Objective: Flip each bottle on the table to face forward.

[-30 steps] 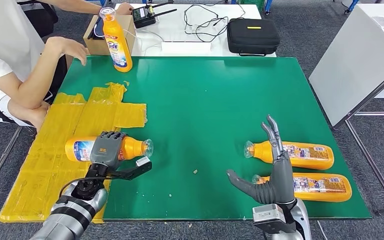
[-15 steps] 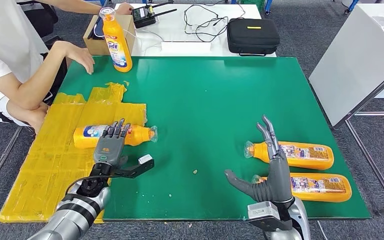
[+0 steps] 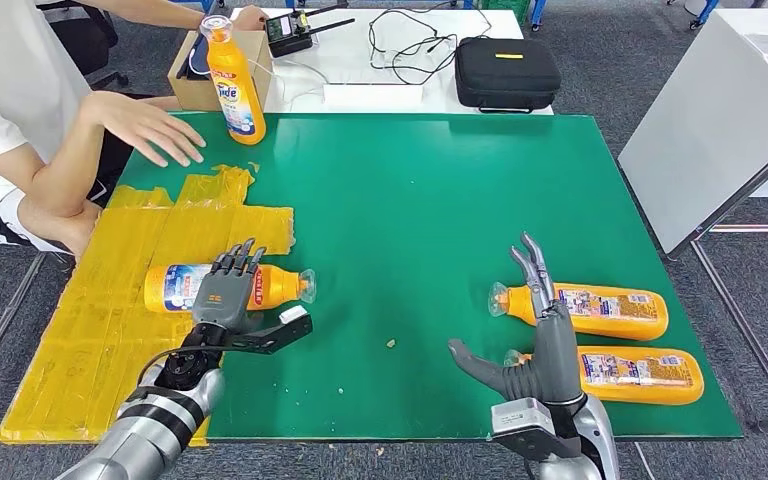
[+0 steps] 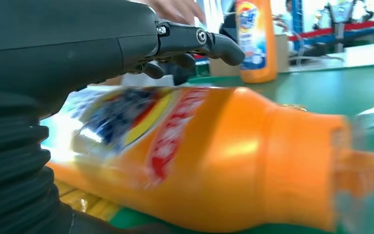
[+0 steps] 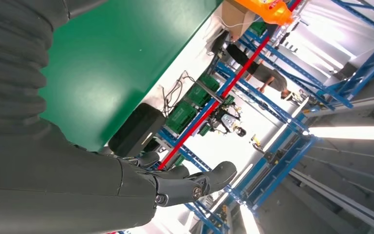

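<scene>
Head view: orange plastic detergent bottle w/ blue-white label (image 3: 222, 287) lies on its side at the edge of the yellow taped patch (image 3: 110, 300), clear cap twd table centre. Left hand (image 3: 228, 300) over it, fingers spread, not gripping. Right hand (image 3: 535, 340) upright, fingers apart, holding nothing, beside two more orange bottles lying flat (image 3: 600, 310). Upright orange bottle (image 3: 234, 80) at far edge of green table (image 3: 410, 200).

Left wrist view: bottle (image 4: 199, 156) blurred, label up.

Vs 0.5 s ago: bottle slightly nearer; person's hand (image 3: 155, 128) reached further over table.
</scene>
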`<state>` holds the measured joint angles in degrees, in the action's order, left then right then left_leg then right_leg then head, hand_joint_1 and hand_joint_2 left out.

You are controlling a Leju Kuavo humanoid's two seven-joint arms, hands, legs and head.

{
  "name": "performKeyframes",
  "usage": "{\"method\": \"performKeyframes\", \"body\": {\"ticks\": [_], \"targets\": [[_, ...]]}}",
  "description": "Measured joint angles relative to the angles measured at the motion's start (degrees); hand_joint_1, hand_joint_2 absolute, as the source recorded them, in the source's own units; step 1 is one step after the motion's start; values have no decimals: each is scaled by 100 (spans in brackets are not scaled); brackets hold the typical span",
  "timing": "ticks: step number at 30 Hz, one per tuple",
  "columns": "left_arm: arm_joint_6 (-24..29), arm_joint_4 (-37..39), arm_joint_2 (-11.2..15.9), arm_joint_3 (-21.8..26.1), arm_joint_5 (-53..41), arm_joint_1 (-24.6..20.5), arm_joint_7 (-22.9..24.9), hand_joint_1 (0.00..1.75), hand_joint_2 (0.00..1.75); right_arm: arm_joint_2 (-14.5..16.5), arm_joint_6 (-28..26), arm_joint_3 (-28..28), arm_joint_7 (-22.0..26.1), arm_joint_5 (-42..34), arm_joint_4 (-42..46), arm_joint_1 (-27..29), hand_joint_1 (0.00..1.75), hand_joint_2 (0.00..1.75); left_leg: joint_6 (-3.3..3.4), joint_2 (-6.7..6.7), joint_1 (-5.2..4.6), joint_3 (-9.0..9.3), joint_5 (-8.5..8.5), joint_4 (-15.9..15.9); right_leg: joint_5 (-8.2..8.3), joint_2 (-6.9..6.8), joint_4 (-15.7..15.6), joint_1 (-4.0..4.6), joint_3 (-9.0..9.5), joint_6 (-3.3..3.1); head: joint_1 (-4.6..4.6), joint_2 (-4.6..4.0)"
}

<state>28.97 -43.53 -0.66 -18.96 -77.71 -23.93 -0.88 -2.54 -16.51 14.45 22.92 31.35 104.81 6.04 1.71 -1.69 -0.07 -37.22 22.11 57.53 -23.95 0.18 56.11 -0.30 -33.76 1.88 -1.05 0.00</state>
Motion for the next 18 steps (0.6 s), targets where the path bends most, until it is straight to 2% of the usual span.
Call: {"method": "performKeyframes", "body": {"ticks": [3, 5, 9, 13, 15, 18], "targets": [[160, -428, -68, 9, 473, 256, -324, 0, 175, 2, -52, 0, -198, 359, -25, -2, 0, 175, 0, 5, 0, -1, 0, 0, 0, 1, 0, 0, -2, 0, 0, 0], [-57, -991, -120, 21, 1369, 544, -751, 0, 175, -30, -90, 0, -477, 840, -58, -7, 0, 175, 0, 6, -2, -3, 1, 0, 0, 1, 0, -1, -4, 0, -1, 0], [-1665, -2671, -130, 49, 3990, 1324, -1519, 0, 175, -355, 94, -7, -1280, 2368, -262, -73, 0, 175, 2, 5, -3, -13, 5, 0, -2, 1, -2, -3, -11, 2, -1, 0], [-3038, -4190, 23, 160, 5665, 2062, -2031, 0, 175, -926, 332, -206, -1706, 2891, -634, -105, 0, 175, 2, -10, -7, -18, 7, 1, -4, 0, -4, -9, -14, 3, -1, 0], [-3423, -4717, 90, 211, 6086, 2366, -2307, 0, 175, -1186, 360, -414, -1751, 2954, -815, -111, 0, 175, 3, -15, -9, -18, 7, 1, -5, -3, -4, -10, -14, 4, -1, 0], [-3600, -5222, 133, 217, 6216, 2659, -2462, 0, 175, -1424, 374, -651, -1767, 3017, -986, -131, 0, 175, 3, -19, -8, -18, 7, 0, -5, -7, -4, -9, -13, 4, 0, 0]]}}
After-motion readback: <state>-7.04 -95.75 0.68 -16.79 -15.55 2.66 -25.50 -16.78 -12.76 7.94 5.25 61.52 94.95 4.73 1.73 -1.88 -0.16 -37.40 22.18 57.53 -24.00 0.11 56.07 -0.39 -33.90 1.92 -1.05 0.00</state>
